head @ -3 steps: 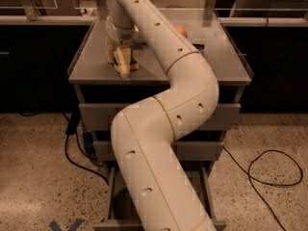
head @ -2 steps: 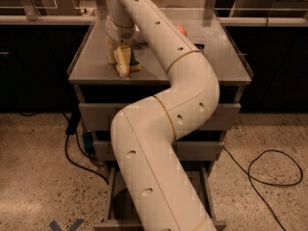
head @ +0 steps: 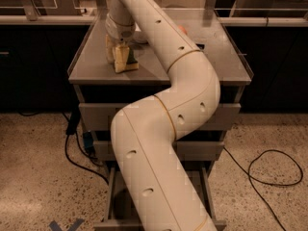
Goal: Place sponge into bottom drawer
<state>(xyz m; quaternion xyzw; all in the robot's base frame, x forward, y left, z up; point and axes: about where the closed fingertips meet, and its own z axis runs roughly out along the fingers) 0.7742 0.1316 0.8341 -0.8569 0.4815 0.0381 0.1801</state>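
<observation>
The sponge (head: 128,64), yellow with a dark green layer, is held in my gripper just over the grey cabinet top (head: 96,61) near its front left. My gripper (head: 118,57) hangs down at a slant from the white arm and is right at the sponge, covering its left part. The bottom drawer (head: 111,201) stands pulled out at the foot of the cabinet. Most of its floor is hidden behind my arm.
An orange ball (head: 182,29) peeks out behind the arm on the cabinet top. The two upper drawers (head: 96,114) are closed. Black cables lie on the floor at the right (head: 269,172) and left (head: 77,153). Dark counters stand on both sides.
</observation>
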